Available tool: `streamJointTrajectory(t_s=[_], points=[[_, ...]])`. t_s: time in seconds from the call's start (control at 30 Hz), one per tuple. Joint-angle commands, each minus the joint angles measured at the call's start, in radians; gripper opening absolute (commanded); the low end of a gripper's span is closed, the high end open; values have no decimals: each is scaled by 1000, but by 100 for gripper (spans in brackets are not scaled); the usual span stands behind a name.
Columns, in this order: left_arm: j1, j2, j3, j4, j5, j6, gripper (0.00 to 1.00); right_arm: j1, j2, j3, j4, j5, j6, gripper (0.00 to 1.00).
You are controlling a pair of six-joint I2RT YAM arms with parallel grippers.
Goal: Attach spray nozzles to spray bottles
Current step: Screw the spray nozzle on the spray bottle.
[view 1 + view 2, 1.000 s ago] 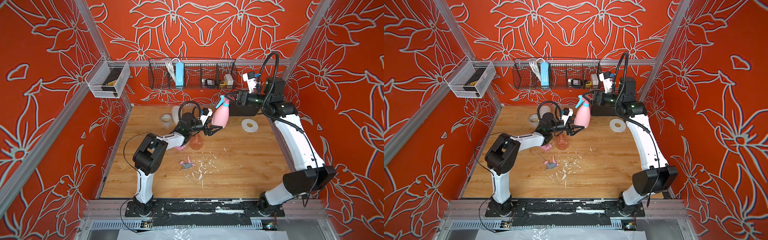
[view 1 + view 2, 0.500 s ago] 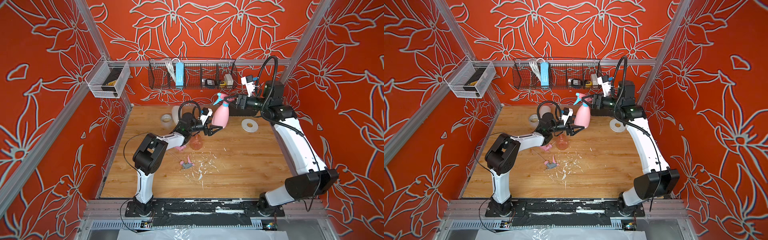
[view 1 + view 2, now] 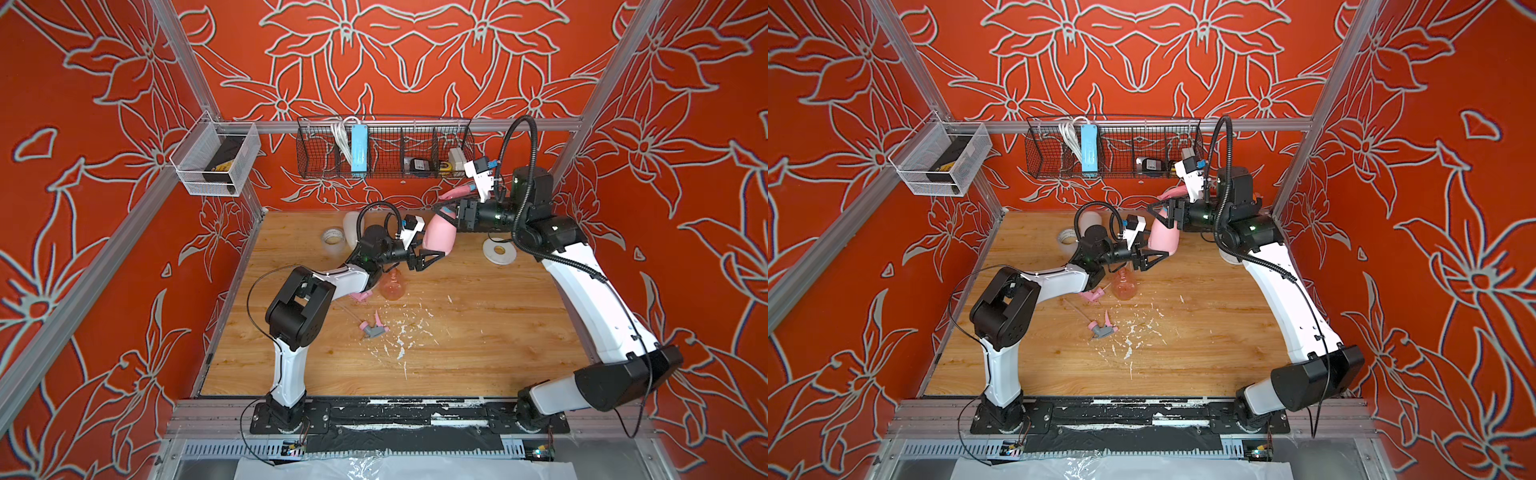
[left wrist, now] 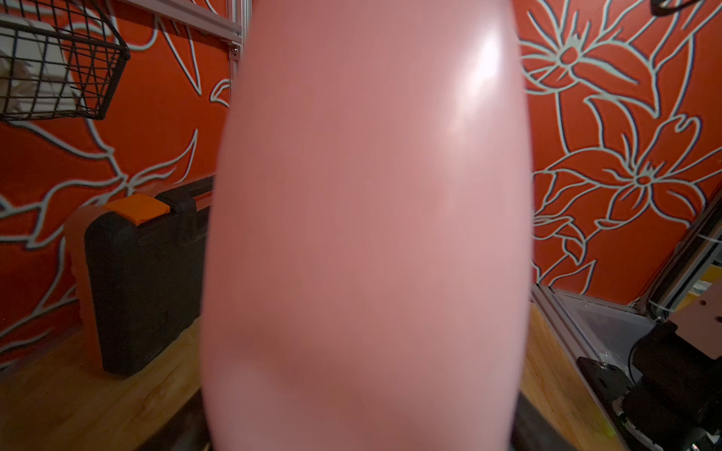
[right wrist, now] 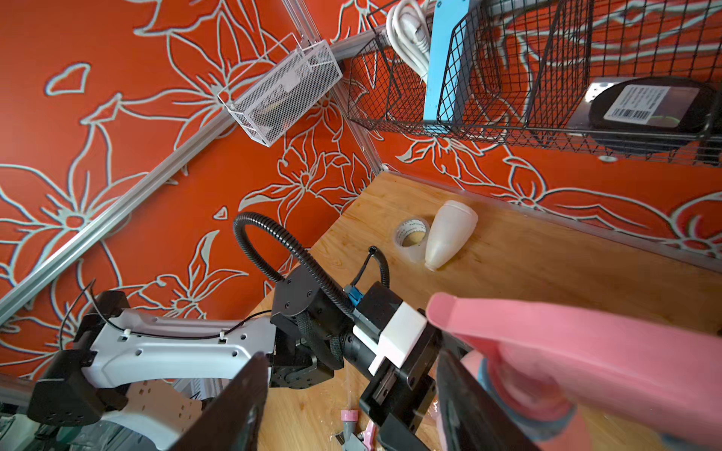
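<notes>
Table [image 3: 478, 332] of flecked wood bears the grey nozzle [image 3: 374, 328] lying flat, then the orange bottle [image 3: 392, 286]. Beyond, the left gripper [image 3: 430, 261] clamps the pink bottle [image 3: 438, 237] at its base, long axis near upright, neck tipped back toward the right gripper [image 3: 451, 212], whose parted jaws flank the pink nozzle [image 3: 455, 193] there, grip unclear. Farthest, the cream bottle [image 3: 351, 228] lies by a tape roll [image 3: 333, 237] below floral walls.

I count three spray bottles [image 3: 439, 237] [image 3: 392, 286] [image 3: 351, 226]: the pink one at my left gripper [image 3: 432, 259], the orange just beside it, the cream farther off. Three spray nozzles [image 3: 455, 194] [image 3: 360, 296] [image 3: 374, 329]: one at my right gripper [image 3: 446, 210], two loose near the left. Two tape rolls [image 3: 333, 237] [image 3: 499, 250].
</notes>
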Motion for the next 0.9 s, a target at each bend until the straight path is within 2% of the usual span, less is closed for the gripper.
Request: streamJointTrajectory(t_s=[0.0,0.1,0.2,0.37,0.6,0.73,0.87], points=[[2,-31,10,21,-7,6,37,33,10,39,-22,97,-29,68],[2,-30,10,25,-5,3,36,42,43,113,-96,95,-60,69],[4,-33,10,7,-1,25,36,39,28,170,-168,110,-117,73],[16,-34,5,3,22,33,37,-32,22,241,-190,78,-134,82],[24,-47,-11,8,72,42,36,-158,147,365,-163,-69,-78,93],[27,-50,-11,10,86,37,36,-181,230,410,-157,-173,-48,94],[35,-49,-10,16,89,29,36,-183,234,362,-140,-209,-55,94]])
